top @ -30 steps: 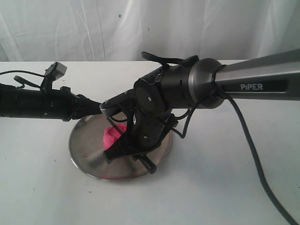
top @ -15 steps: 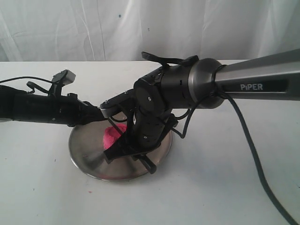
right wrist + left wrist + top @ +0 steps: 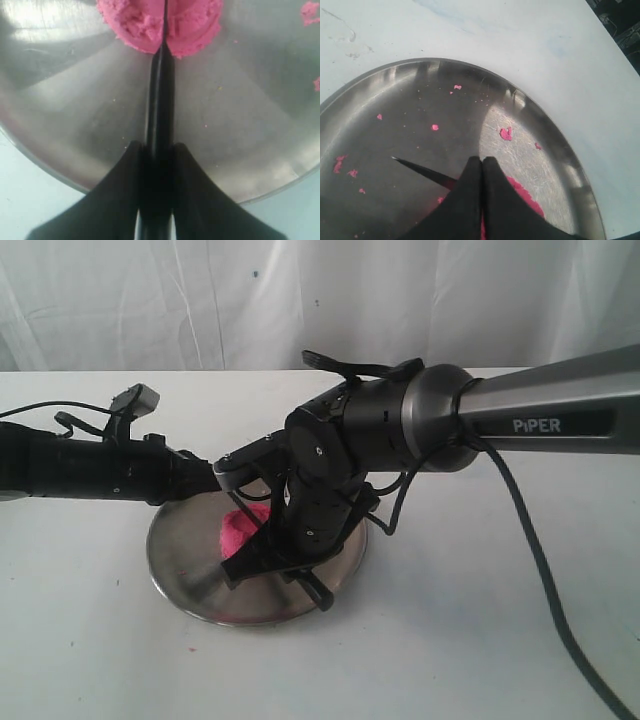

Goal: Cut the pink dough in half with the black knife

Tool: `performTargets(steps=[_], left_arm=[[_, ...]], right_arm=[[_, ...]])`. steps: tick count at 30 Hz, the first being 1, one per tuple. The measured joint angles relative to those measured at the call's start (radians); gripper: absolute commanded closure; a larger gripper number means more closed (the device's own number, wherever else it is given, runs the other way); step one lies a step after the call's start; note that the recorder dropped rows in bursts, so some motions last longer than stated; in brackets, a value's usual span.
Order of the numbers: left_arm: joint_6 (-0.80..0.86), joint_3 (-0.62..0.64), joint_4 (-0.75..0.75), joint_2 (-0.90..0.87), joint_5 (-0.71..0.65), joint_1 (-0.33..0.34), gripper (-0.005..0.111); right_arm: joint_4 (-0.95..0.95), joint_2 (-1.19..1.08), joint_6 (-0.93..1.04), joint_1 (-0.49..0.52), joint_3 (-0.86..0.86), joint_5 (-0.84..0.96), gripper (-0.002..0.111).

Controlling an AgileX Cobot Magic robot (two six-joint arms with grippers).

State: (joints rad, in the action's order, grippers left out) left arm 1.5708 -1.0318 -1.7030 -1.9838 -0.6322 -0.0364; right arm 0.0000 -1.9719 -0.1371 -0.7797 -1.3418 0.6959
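— What is the right gripper [image 3: 156,147] doing?

— It is clamping the handle of the black knife [image 3: 161,100] between its two fingers. The blade is running straight out from the jaws and its front part is sinking into the pink dough [image 3: 135,25], with pink showing on both sides of the edge.

— And where is the dough sitting?

— It is lying on the steel plate [image 3: 75,100], away from the rim and towards the middle, as one lump with the knife in it.

— Is the left gripper [image 3: 481,160] holding anything?

— No. Its fingers are closed on each other with nothing between them. It is hanging low over the same plate, just beside the dough, and the knife's point is poking out past the fingers in the left wrist view.

— What else is lying around?

— Small pink crumbs [image 3: 506,133] are dotting the metal. The plate is resting on a white table [image 3: 450,640], and a pale curtain [image 3: 150,300] is hanging behind it.
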Motion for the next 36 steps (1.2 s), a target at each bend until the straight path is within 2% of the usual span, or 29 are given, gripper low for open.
performTargets(steps=[30, 36], left_arm=[[0.078, -0.029, -0.019, -0.034, 0.042, -0.020, 0.107], [0.044, -0.035, -0.019, 0.016, 0.038, 0.010, 0.107]], right_arm=[[0.000, 0.000, 0.004, 0.002, 0.000, 0.002, 0.108], [0.000, 0.000, 0.009, 0.002, 0.000, 0.002, 0.108]])
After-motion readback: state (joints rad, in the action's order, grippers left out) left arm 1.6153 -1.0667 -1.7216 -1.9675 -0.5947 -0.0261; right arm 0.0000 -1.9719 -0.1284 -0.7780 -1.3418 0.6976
